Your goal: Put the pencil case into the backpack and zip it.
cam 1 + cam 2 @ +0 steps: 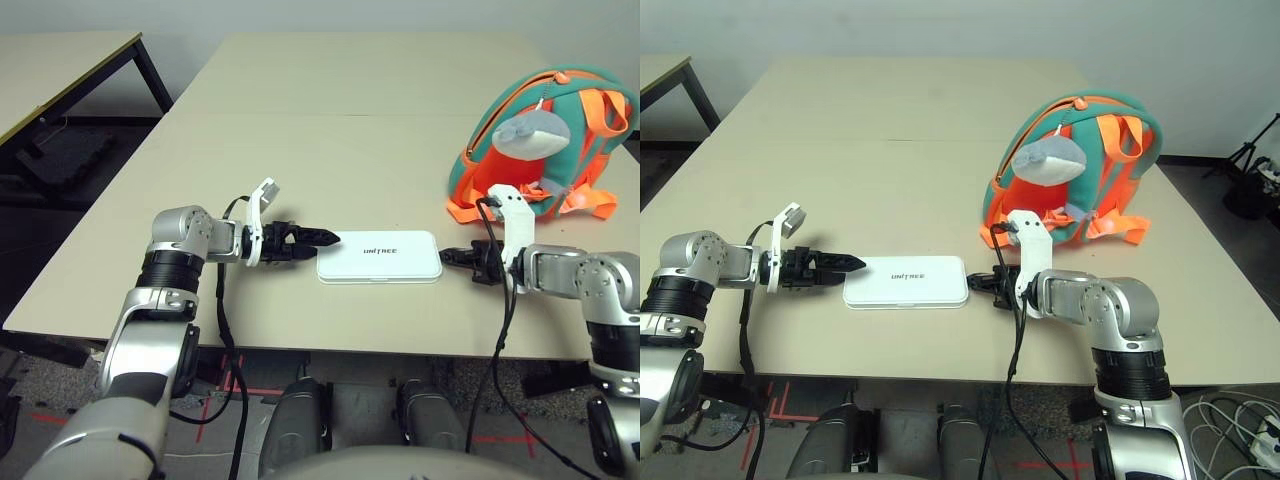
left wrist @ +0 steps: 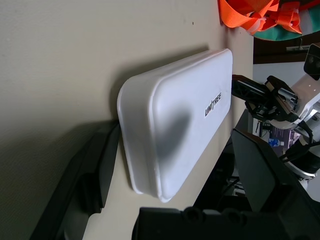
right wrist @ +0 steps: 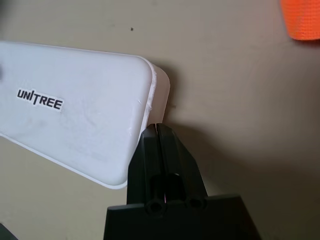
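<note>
- Left eye view has the tabletop (image 1: 340, 120) carrying everything, with both arms reaching in from its near side.
- The backpack (image 1: 572, 110) stands toward the robot's right, beyond the right arm, probably kept there to leave working room; how far its zipper is undone cannot be told.
- The pencil case (image 1: 380, 265) lies flat on the tabletop between the two tools, outside the backpack, its lettered face up, so its ends face the tools.
- The left tool (image 1: 320, 245) is spread around the case's left end, one finger on either side, gripping nothing; it seems placed to pinch that end.
- The right tool (image 3: 156, 126) is pressed together, empty, its tips at the case's right end; it probably serves to push the case leftward, into the left tool's open fingers. Whether it touches cannot be told.
- The plush toy (image 1: 530, 135) dangles on the backpack's front, and could get in the way of zipping.
</note>
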Available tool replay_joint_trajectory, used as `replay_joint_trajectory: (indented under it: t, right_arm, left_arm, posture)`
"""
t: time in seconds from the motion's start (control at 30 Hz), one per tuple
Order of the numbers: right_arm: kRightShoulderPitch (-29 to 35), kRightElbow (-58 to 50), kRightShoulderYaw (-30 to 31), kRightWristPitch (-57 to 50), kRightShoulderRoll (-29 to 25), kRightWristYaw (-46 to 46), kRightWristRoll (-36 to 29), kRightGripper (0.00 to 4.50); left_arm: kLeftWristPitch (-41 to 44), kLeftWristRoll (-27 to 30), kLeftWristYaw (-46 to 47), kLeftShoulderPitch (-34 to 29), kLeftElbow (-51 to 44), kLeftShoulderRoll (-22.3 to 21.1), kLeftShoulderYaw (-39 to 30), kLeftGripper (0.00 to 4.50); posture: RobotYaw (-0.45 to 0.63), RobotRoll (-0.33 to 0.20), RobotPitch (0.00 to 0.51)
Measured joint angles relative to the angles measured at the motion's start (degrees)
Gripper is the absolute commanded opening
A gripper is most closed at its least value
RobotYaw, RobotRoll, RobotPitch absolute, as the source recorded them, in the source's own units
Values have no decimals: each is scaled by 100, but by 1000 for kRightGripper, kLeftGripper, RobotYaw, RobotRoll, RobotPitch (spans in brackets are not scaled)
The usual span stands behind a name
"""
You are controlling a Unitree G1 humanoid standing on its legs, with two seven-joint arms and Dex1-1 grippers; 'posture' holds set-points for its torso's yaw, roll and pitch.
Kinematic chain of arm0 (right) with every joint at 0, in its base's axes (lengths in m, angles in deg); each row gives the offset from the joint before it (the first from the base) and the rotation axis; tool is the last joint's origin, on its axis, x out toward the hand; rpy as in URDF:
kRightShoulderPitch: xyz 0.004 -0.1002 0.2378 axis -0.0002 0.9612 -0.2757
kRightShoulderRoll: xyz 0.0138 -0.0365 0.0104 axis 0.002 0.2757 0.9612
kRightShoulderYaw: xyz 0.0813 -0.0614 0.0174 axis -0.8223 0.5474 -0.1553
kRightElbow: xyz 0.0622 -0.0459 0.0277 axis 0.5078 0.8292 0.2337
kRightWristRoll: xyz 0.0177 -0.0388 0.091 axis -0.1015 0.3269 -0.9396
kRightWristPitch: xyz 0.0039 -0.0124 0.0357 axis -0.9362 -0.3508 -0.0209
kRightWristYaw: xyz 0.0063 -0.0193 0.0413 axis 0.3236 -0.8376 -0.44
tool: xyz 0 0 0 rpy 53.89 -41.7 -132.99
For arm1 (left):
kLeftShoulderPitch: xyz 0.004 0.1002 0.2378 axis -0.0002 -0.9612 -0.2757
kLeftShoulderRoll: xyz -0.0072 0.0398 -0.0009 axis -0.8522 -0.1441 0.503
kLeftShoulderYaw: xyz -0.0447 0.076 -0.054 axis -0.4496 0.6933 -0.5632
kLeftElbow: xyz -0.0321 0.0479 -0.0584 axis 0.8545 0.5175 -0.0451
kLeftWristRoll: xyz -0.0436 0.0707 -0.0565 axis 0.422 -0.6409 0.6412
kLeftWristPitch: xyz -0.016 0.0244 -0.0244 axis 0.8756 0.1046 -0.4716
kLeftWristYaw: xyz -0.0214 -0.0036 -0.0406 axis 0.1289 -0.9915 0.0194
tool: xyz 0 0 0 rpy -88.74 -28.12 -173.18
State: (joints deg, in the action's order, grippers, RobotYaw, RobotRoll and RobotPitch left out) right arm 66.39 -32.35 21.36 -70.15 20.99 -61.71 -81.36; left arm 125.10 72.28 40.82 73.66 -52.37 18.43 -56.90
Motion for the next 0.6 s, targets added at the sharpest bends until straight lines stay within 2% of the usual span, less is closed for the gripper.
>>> replay_joint_trajectory:
  t: [0.37, 0.6]
  right_arm:
    - [-218, -12, 77, -91, 297, 9, 159, 13]
    - [-329, -11, 185, -87, 419, -26, 249, 13]
  left_arm:
    - [235, 20, -28, -83, -75, -11, -22, 4500]
    - [536, 150, -281, -301, -529, -197, 198, 4500]
  posture:
    - [-63, 0, 81]
    - [-60, 0, 80]
